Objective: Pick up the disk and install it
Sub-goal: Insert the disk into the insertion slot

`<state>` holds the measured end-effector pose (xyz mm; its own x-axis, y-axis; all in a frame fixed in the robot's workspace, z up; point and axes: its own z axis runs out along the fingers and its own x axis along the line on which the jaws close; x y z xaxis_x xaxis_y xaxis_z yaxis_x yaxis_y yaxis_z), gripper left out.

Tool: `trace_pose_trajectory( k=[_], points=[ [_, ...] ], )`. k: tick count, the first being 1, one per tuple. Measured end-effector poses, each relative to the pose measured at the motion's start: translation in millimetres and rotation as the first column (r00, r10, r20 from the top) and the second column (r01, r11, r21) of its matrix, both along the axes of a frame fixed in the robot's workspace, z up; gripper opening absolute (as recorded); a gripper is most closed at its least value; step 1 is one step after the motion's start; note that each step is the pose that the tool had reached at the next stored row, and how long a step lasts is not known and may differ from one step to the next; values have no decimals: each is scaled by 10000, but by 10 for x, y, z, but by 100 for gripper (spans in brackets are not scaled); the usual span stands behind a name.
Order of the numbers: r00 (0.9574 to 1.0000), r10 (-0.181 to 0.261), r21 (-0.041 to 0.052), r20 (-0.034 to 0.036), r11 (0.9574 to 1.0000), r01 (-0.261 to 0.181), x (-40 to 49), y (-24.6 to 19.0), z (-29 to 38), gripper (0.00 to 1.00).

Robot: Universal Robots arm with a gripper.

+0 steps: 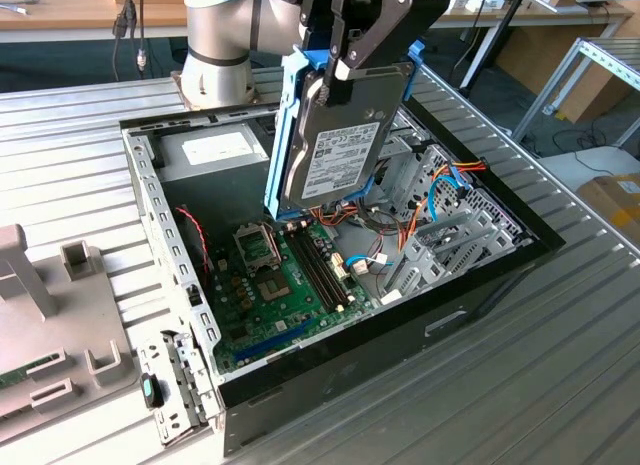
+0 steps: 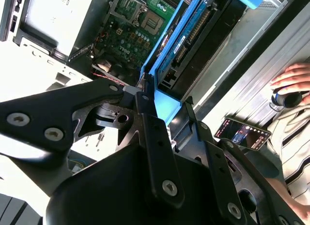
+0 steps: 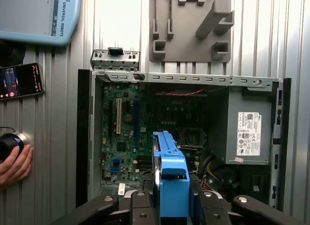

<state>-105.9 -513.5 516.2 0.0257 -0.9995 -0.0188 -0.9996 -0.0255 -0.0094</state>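
Aloft, disk (image 1: 340,150), upper edge behind claw (image 1: 343,70)

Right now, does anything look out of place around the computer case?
Nothing damaged or spilled. The disk hangs tilted in the gripper above the open case, not seated. A phone and a hand rest beside the case.

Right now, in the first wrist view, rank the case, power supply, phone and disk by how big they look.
1. case
2. power supply
3. disk, edge-on and nearest the camera, so its place is unsure
4. phone
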Motion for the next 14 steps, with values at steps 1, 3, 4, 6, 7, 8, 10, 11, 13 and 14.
trace_pose_trajectory(
  k=[1,3,4,6,7,8,10,11,13,14],
  points=[
    [10000,1,0,0,10000,-1,0,0,0,37],
    [10000,1,0,0,10000,-1,0,-1,0,37],
    [10000,1,0,0,10000,-1,0,-1,0,37],
    [10000,0,0,0,10000,0,0,-1,0,37],
    [10000,1,0,-1,10000,-1,0,-2,0,37],
    [10000,1,0,0,10000,-1,0,-5,0,37],
    [10000,1,0,0,10000,-1,1,-19,0,37],
    [10000,0,-3,0,10000,0,1,-49,0,37],
    [10000,0,-12,-1,10000,0,3,-57,0,37],
    [10000,2,-11,0,10000,-2,20,-57,0,37]
  ],
)
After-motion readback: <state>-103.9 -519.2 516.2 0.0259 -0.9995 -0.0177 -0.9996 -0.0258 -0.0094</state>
